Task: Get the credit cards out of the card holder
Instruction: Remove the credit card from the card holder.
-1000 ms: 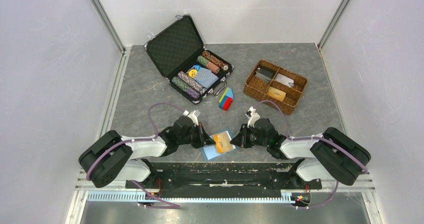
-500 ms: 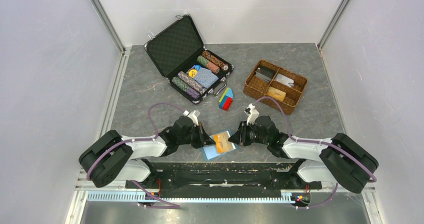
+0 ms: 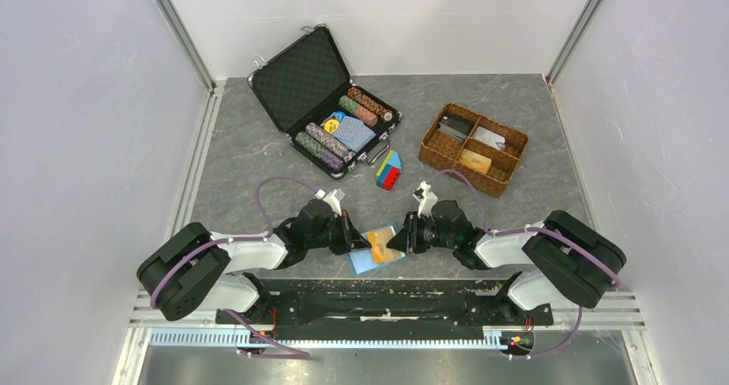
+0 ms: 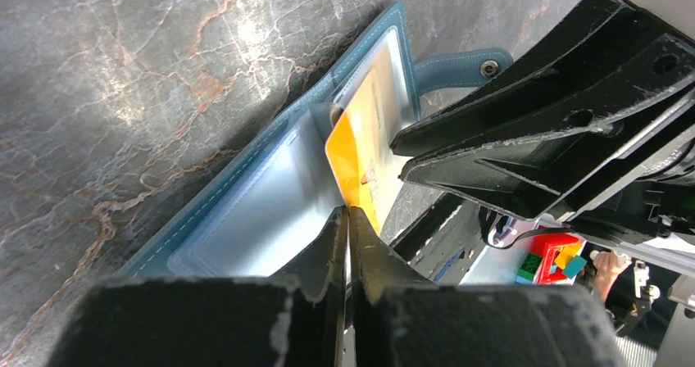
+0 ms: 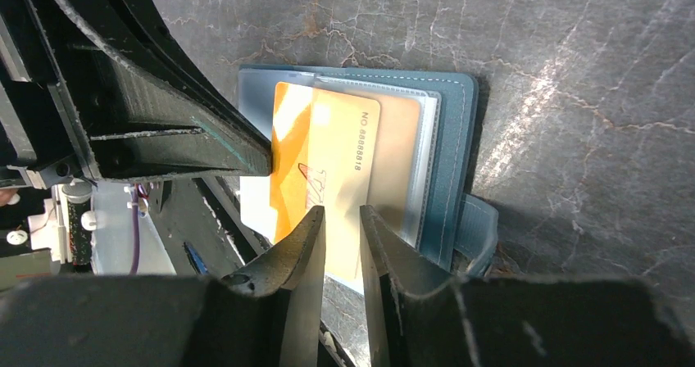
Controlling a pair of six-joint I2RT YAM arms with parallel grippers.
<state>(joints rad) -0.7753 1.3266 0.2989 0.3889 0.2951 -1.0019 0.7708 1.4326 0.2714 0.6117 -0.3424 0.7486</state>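
The light-blue card holder [image 3: 364, 262] lies open near the table's front edge, between my grippers. It also shows in the left wrist view [image 4: 363, 54] and the right wrist view [image 5: 456, 138]. An orange-yellow credit card [image 3: 384, 246] sticks partly out of its clear pocket [image 4: 352, 166] [image 5: 336, 154]. My left gripper [image 3: 355, 241] is shut, its tips [image 4: 347, 211] at the card's edge by the sleeve; I cannot see anything between them. My right gripper [image 3: 404, 235] is slightly open, its fingers either side of the card's near edge [image 5: 340, 213]. No greyish card is visible.
An open black chip case [image 3: 331, 119] stands at the back centre. A brown wicker tray [image 3: 456, 177] sits at the back right, and a coloured block [image 3: 389, 170] lies between them. The black base rail runs just in front of the card holder.
My right gripper has moved slightly left and is still at the orange card. The left gripper, the card holder and the card have stayed put.
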